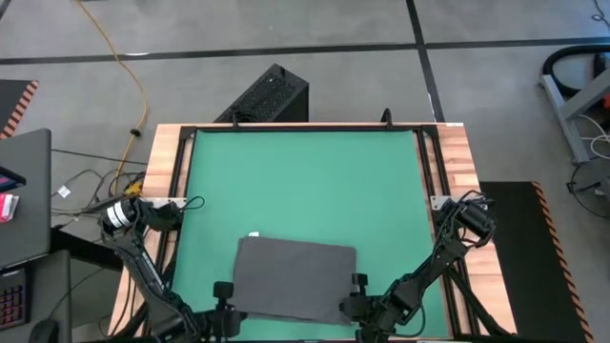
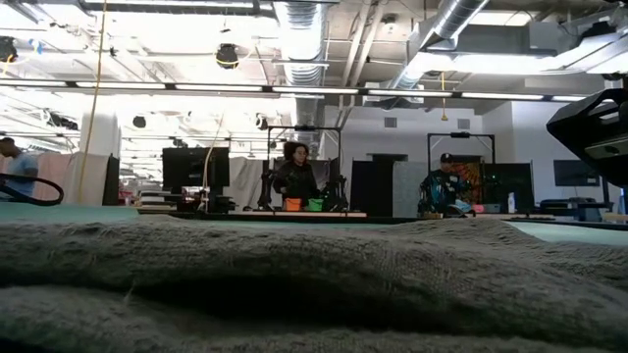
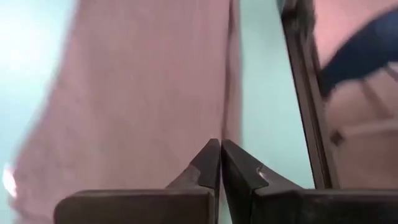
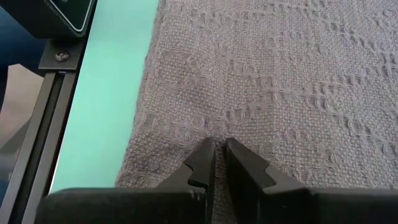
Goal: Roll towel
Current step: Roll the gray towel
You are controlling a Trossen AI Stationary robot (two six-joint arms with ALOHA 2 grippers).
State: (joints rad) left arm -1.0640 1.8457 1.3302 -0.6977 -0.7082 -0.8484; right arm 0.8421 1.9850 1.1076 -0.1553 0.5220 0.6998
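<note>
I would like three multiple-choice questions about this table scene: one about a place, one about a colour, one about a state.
1. Where does the towel lie on the green mat?
A. near edge, between the arms
B. far edge
C. off the mat

2. What colour is the small tag at its edge?
A. red
B. white
C. yellow

3. How does the left end effector stand?
A. wide open
B. shut
C. out of view

Answers:
1. A, the high view shows it at the near edge, between both arms.
2. B, a white spot shows at the far left corner.
3. B, the left wrist view shows its fingers meeting.
</note>
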